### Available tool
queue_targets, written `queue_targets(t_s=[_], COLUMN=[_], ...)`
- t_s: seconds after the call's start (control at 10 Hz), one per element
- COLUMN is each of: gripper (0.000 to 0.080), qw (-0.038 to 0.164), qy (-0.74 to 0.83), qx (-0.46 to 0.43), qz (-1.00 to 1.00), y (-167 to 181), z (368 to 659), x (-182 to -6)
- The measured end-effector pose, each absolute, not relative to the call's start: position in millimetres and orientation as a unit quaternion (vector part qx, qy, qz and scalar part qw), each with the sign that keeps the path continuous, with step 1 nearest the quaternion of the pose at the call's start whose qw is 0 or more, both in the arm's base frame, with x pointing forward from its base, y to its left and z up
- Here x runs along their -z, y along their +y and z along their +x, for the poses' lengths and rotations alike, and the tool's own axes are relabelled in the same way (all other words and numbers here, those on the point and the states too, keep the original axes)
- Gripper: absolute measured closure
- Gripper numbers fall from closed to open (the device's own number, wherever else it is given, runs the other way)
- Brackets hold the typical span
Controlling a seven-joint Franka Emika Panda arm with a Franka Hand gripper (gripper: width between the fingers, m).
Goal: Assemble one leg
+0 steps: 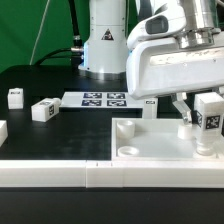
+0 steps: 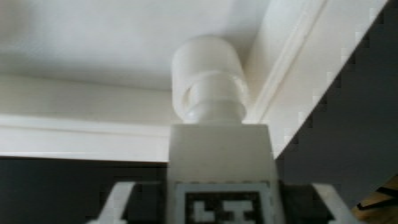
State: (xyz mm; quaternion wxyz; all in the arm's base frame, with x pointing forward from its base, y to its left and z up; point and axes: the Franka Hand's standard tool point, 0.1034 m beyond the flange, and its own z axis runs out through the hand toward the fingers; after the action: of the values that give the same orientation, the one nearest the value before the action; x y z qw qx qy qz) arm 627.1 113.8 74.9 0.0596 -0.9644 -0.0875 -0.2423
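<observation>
Starting at the near edge of the exterior view, the large white panel [image 1: 60, 172] lies flat on the black table [image 1: 40, 80]. Two open round sockets show in it near the middle of the picture, with nothing in them.

Just beyond, at the exterior view's right, the gripper [image 1: 198, 112] has its jaws closed on the leg [image 1: 208, 125]. It holds the leg upright, tag facing the camera, with its lower end down at the panel's right part.

The wrist view shows the same leg [image 2: 217, 150] clamped between the fingers [image 2: 118, 203]. Its rounded peg end points at the panel [image 2: 89, 50], close beside a raised inner wall. Whether the peg has entered a socket cannot be told from either picture.

Farther back on the left, two spare legs [image 1: 44, 110] [image 1: 15, 97] lie loose on the table, well apart from the panel. Part of what may be a third [image 1: 2, 130] shows at the left edge. The marker board [image 1: 105, 99] lies behind them, near the arm's base.

By my reading, the pick-up is done and the leg has been carried to the panel. What is left is seating it in its socket, turning it home and letting go.
</observation>
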Motion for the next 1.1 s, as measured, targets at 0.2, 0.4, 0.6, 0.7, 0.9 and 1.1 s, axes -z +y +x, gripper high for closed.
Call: queue_targets(t_s=[0.2, 0.4, 0.6, 0.7, 0.9, 1.1], gripper=[0.0512, 0.0512, 0.0512, 0.0512, 0.0512, 0.0511], qw=[0.059, 0.06, 0.06, 0.06, 0.059, 0.059], qy=[-0.086, -0.087, -0.089, -0.089, -0.089, -0.089], qx=[0.243, 0.242, 0.239, 0.241, 0.245, 0.245], qz=[-0.964, -0.965, -0.965, -0.965, -0.964, -0.964], y=[113, 115, 118, 118, 118, 118], z=[627, 624, 622, 621, 622, 622], x=[-72.0, -64.5, -59.1, -57.4, -57.6, -57.6])
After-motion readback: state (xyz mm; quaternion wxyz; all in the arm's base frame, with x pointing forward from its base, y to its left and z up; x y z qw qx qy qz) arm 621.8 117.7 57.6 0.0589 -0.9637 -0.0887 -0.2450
